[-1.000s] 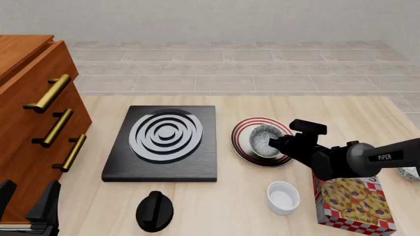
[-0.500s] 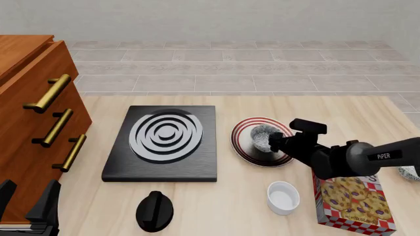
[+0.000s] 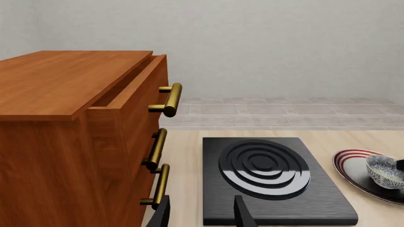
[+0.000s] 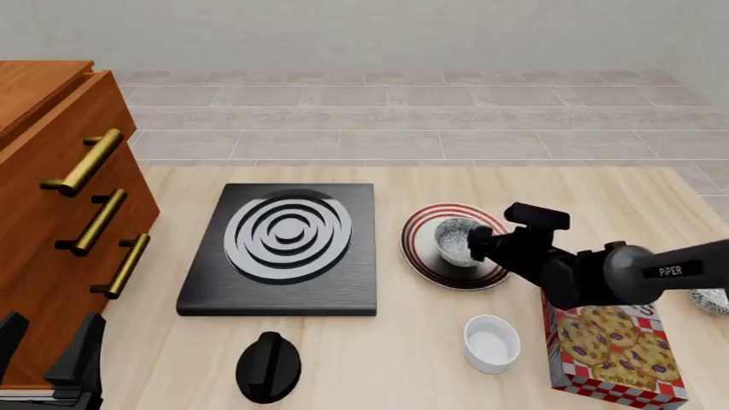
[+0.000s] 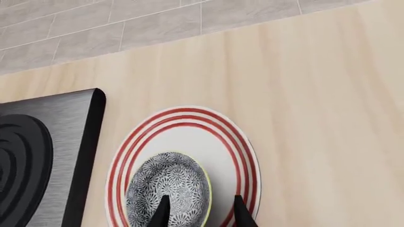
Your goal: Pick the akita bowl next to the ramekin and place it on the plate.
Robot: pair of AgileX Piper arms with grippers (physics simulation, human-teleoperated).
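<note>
The speckled akita bowl [image 4: 456, 240] stands upright on the red-striped plate [image 4: 417, 249], right of the stove. In the right wrist view the bowl [image 5: 167, 187] sits on the side of the plate [image 5: 189, 125] nearest the stove. My right gripper [image 4: 477, 248] is open at the bowl's right side. One of its fingers [image 5: 162, 212] shows over the bowl and the other over the plate. The white ramekin [image 4: 492, 342] stands on the table nearer to me. My left gripper [image 4: 48, 340] is open and holds nothing at the front left, by the cabinet.
A black square stove [image 4: 285, 248] with grey rings lies left of the plate. A wooden drawer cabinet [image 4: 57, 213] fills the left side. A black knob-shaped pot [image 4: 269, 366], a cookie box [image 4: 615, 350] and a second speckled bowl [image 4: 712, 301] stand along the front and right.
The bowl was tipped on its side in the right gripper over the plate; now it stands upright on the plate. The left arm has not moved.
</note>
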